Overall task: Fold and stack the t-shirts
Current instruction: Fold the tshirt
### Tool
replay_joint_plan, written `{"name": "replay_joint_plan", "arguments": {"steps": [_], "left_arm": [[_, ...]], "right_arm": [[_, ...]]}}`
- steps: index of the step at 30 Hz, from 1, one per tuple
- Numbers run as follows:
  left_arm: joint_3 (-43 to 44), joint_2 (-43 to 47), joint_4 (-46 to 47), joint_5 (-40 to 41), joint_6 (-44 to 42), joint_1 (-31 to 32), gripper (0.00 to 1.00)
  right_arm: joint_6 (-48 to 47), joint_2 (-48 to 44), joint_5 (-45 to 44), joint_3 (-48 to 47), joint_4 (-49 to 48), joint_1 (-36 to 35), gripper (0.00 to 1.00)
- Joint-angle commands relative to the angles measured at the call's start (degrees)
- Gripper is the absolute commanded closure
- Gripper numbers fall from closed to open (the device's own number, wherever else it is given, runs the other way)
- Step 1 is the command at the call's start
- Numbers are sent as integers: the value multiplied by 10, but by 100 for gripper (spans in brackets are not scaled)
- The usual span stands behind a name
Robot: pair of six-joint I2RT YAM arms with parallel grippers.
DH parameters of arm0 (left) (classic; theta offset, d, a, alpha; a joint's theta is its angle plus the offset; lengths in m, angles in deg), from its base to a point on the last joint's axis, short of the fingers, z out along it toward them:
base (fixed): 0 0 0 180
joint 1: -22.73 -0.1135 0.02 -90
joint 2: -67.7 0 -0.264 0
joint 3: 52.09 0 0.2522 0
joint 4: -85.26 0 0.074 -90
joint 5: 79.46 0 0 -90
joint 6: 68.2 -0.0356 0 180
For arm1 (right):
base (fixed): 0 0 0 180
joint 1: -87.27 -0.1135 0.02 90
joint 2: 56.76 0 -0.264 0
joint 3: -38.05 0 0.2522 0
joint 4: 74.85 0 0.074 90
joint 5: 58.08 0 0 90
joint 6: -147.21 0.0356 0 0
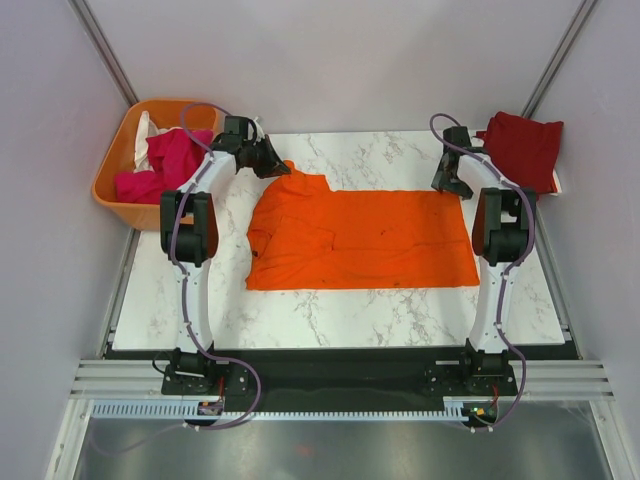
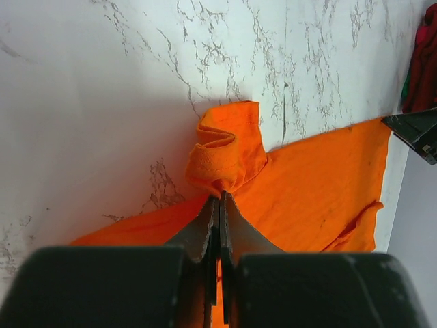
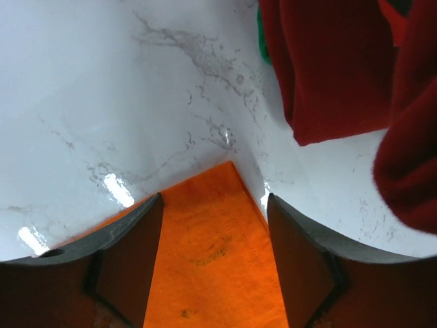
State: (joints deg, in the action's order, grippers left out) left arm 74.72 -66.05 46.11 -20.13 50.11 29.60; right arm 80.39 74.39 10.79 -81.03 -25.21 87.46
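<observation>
A bright orange t-shirt (image 1: 365, 240) lies spread flat across the middle of the marble table. My left gripper (image 1: 268, 160) is shut on its far left sleeve (image 2: 225, 154), which bunches up just past the fingertips. My right gripper (image 1: 450, 180) is open over the shirt's far right corner (image 3: 215, 239), one finger on each side of the corner. A dark red t-shirt (image 1: 522, 148) lies folded at the far right, and it also shows in the right wrist view (image 3: 334, 68). A magenta t-shirt (image 1: 160, 165) and a white one (image 1: 146, 132) lie in the basket.
A rigid orange plastic basket (image 1: 112, 160) stands on the table's far left corner. Grey walls close in the far side and both flanks. The table's near edge meets a black strip and metal rails by the arm bases.
</observation>
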Motion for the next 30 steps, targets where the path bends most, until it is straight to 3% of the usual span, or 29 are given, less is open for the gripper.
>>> {"name": "replay_joint_plan", "arguments": {"steps": [1, 5, 6, 9, 15, 23, 30], "left_arm": [[1, 39, 4, -18, -27, -1, 98], [-1, 35, 4, -19, -29, 0, 98], [-1, 35, 3, -19, -30, -1, 98], [-1, 35, 4, -18, -34, -1, 98], [15, 47, -2, -21, -64, -1, 98], [10, 110, -19, -18, -99, 0, 98], [-48, 181, -36, -18, -121, 2, 98]], "right_arm": [[-2, 18, 3, -14, -1, 17, 31], [4, 13, 17, 17, -27, 17, 46], [4, 13, 20, 20, -33, 17, 58], [0, 14, 21, 12, -33, 17, 77], [-10, -5, 27, -12, -20, 17, 97], [-23, -94, 53, 7, 3, 15, 100], [-23, -187, 70, 90, 4, 6, 100]]}}
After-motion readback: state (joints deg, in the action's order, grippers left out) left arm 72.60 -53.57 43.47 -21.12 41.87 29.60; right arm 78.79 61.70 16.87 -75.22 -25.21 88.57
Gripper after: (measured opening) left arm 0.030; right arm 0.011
